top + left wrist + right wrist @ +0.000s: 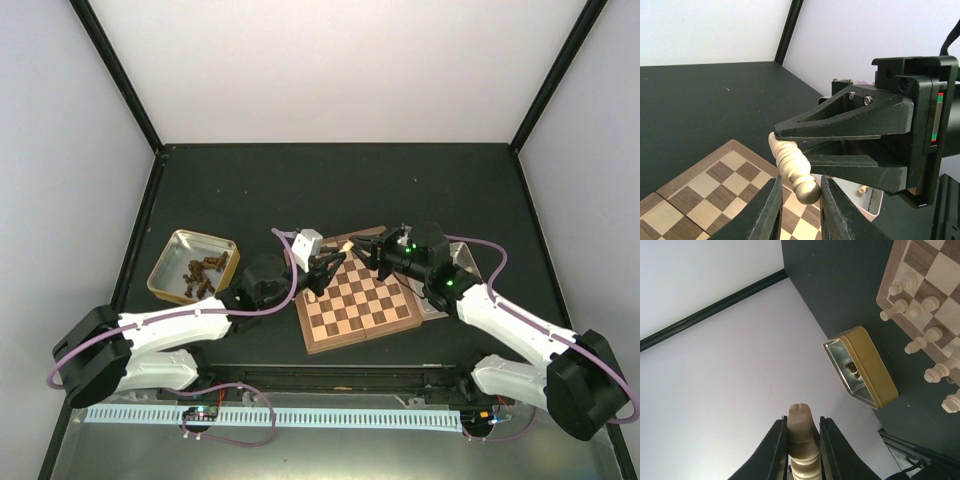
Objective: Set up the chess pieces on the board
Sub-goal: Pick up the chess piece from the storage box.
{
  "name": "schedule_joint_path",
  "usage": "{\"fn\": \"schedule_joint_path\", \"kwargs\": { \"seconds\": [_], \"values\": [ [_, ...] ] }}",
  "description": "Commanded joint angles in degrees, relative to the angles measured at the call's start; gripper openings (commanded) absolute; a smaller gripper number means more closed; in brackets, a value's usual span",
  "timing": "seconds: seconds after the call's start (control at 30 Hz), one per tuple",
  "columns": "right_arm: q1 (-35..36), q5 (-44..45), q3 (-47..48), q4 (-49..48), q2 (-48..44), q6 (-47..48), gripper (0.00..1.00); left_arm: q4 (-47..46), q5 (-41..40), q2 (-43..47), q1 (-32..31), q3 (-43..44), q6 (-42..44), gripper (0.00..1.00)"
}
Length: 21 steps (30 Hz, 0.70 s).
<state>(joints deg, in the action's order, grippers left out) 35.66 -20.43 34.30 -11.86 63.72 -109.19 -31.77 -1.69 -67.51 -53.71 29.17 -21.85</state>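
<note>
The board [362,302] lies at the table's centre, with several pale chess pieces [920,310] standing along one edge. My right gripper [802,421] is shut on a pale tan piece [802,437] and holds it above the board's far edge, near the middle. In the left wrist view that piece [789,159] sticks out of the right gripper [787,142], its round head between the fingers of my left gripper [801,182]. The left fingers straddle the head with a small gap on one side. In the top view the left gripper [322,272] faces the right one.
A gold tin [193,265] holding dark brown pieces sits left of the board; it also shows in the right wrist view [860,367]. A clear tray [458,268] lies under the right arm, right of the board, with a pale piece [863,190] in it.
</note>
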Motion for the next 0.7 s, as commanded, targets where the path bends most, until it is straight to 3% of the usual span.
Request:
{"fn": "schedule_joint_path", "kwargs": {
  "seconds": [0.0,0.13,0.33,0.67],
  "values": [
    [0.4,0.2,1.7,0.4,0.1,1.0,0.12,0.0,1.0,-0.2,-0.3,2.5,0.8,0.22],
    [0.4,0.1,1.7,1.4,0.0,1.8,0.12,0.8,0.3,0.1,-0.4,3.3,1.9,0.17],
    [0.4,1.5,0.6,1.7,-0.3,3.9,0.12,3.9,-0.1,0.3,-0.3,4.7,2.5,0.02],
    [-1.4,15.9,3.9,15.8,-5.8,23.5,0.12,29.9,-1.1,5.0,-0.2,9.5,4.1,0.02]
  ]
}}
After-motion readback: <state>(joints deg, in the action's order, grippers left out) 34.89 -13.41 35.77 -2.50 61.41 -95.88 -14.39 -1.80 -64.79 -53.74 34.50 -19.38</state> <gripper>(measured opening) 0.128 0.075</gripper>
